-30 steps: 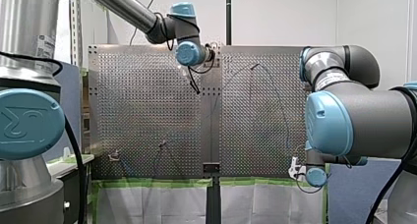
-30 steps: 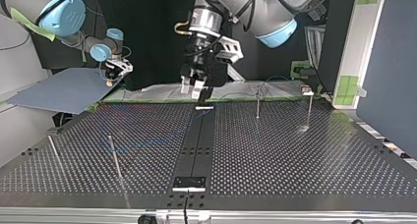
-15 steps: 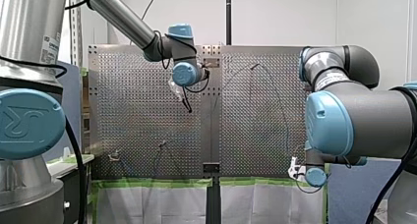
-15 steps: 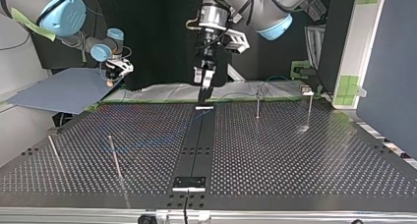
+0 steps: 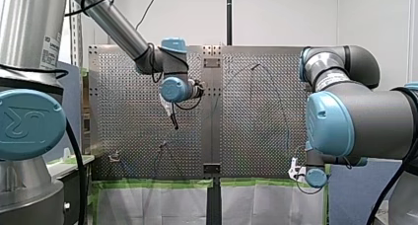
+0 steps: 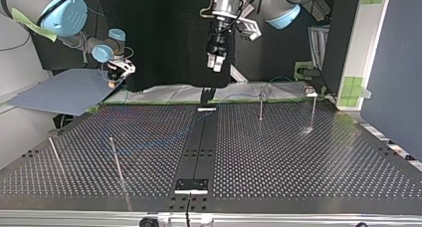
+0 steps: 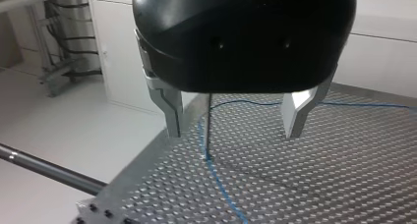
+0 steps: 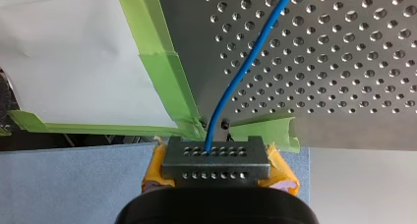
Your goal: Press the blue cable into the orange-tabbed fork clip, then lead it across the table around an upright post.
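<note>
The blue cable [image 8: 244, 69] runs from my right gripper [image 8: 215, 157] out over the perforated table [image 8: 354, 62]. The yellow pads [image 8: 280, 172] are shut on it at the table's taped corner. In the front view this gripper [image 5: 295, 169] hangs at the near right corner. My left gripper [image 7: 233, 121] is open and holds nothing. It hovers above the table, and the cable [image 7: 216, 182] and a thin upright post [image 7: 209, 121] show below and between its metal fingers [image 7: 169, 111]. The top view has it [image 6: 215, 65] high over the far middle. A small clip [image 6: 311, 91] tops a post at the far right.
Several thin upright posts stand on the table, two at the top view's far right [image 6: 260, 105] and two at its near left [image 6: 117, 162]. Green tape [image 8: 162, 67] edges the table. A blue-grey board [image 6: 64, 90] lies beside my right gripper [image 6: 112, 77].
My left gripper has come down, turned, and moved toward the front view's left and nearer the camera. My right arm has stayed still with the cable.
</note>
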